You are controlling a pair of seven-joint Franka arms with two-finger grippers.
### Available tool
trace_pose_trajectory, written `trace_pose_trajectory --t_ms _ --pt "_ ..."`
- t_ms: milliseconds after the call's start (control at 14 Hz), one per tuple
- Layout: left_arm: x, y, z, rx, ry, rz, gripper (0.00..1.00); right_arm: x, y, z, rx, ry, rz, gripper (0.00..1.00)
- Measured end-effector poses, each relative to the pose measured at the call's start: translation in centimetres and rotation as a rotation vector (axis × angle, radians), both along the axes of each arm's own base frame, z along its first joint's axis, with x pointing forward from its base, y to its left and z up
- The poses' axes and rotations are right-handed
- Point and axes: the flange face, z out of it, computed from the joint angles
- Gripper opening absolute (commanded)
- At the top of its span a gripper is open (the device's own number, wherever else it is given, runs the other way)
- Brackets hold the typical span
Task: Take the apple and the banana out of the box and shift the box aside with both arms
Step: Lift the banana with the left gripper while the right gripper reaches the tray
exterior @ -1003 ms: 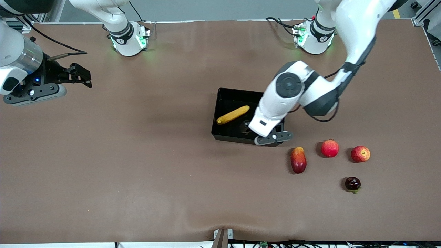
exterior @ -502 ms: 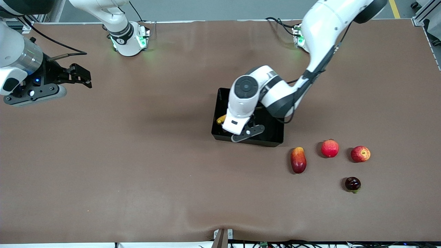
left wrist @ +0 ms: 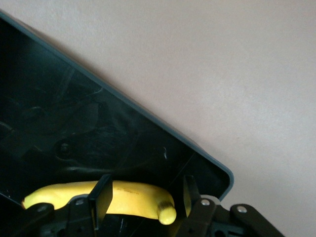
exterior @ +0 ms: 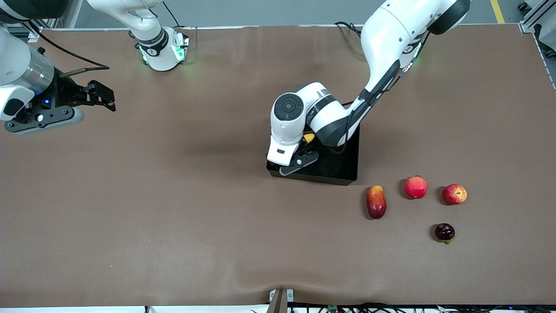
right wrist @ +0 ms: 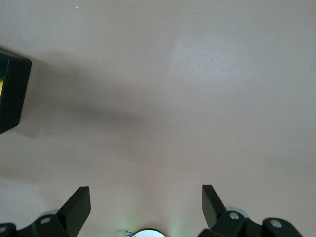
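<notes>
Banana (left wrist: 98,197) lies inside the box (exterior: 347,171), at the end toward the right arm. The left gripper (left wrist: 143,197) is still above the box with one finger over the banana's middle and the other past its tip. The fingers (left wrist: 101,197) line up along the banana's long way, so they are not yet set to squeeze its thin middle part, near the stubby tip. The gap is still wide, and it is not yet a pinch on the banana. In the front view only a small yellow bit (exterior: 309,138) peeks out from under the left arm.

The left arm is the near one for this job, since it is already above the banana. My guess is the next move is to line up and go down to grasp the banana.

The right gripper (right wrist: 143,202) waits over bare table at the right arm's end, well apart from the box, with its fingers spread wide and holding nothing.

The apple (exterior: 454,194) sits out on the table already, nearer the camera than the box.
</notes>
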Motion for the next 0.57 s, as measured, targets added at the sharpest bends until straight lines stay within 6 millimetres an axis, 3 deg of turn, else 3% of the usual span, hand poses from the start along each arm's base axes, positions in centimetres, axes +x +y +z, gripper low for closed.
trace_pose_trajectory --t_ms 573 --pt "-1.3 -1.6 -2.2 -0.018 0.013 0.015 0.61 0.0 0.0 -0.1 0.0 0.003 0.0 1.0"
